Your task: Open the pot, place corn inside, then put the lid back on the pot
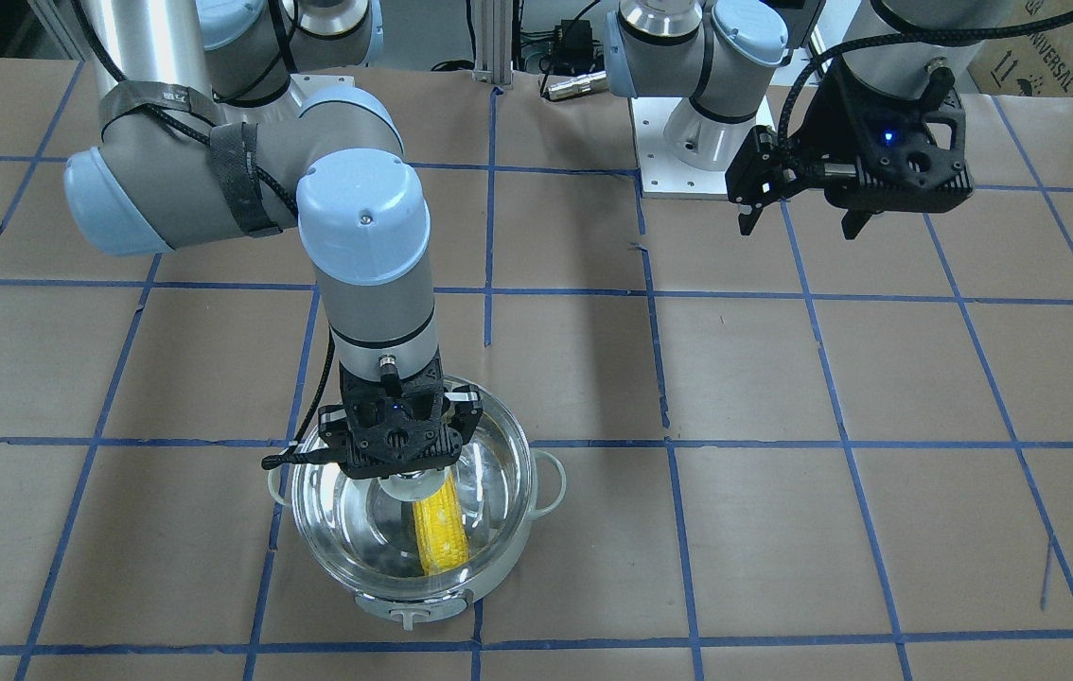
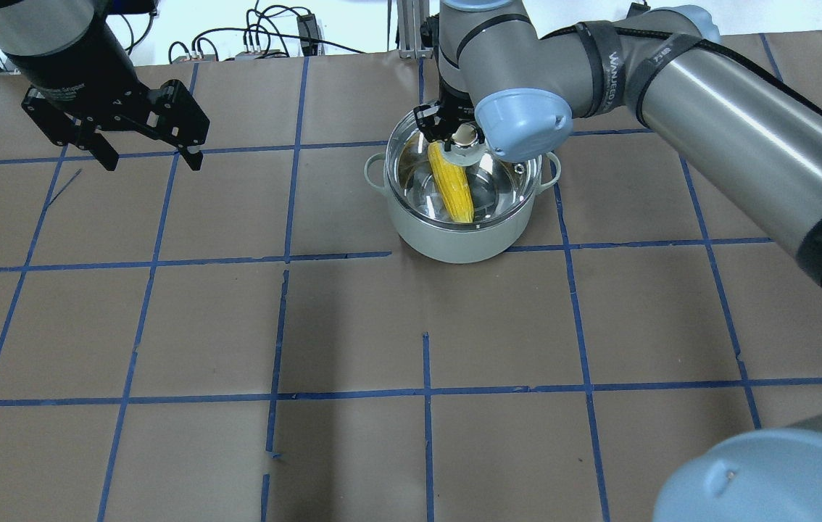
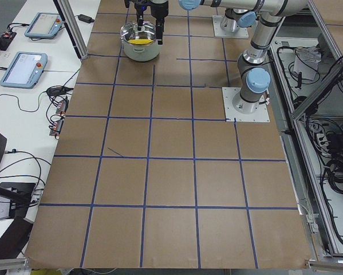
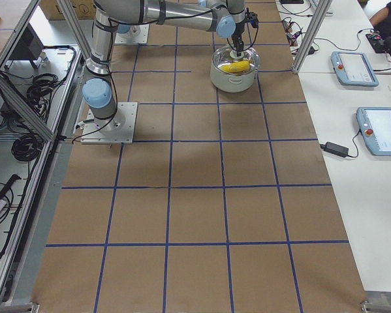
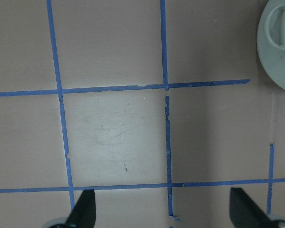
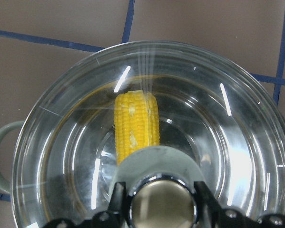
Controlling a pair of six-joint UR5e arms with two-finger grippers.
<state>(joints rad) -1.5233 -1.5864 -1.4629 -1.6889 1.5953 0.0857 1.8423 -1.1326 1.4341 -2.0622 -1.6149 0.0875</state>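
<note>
The pale grey pot (image 1: 510, 564) stands on the table with the yellow corn (image 1: 442, 535) lying inside it. The clear glass lid (image 1: 502, 465) covers the pot's rim. My right gripper (image 1: 407, 482) points straight down and is shut on the lid's knob; in the right wrist view its fingers (image 6: 117, 198) flank the knob's metallic cap, with the corn (image 6: 135, 124) showing through the glass. From overhead, the pot (image 2: 454, 243), corn (image 2: 451, 185) and right gripper (image 2: 463, 136) show too. My left gripper (image 1: 800, 227) is open and empty, hovering far from the pot (image 2: 153, 163).
Brown paper with blue tape grid lines covers the table (image 2: 353, 326). The left wrist view shows bare paper under the open left gripper (image 5: 163, 209) and an edge of the pot (image 5: 281, 52) at the top right. Operator pendants (image 4: 355, 68) lie off the table.
</note>
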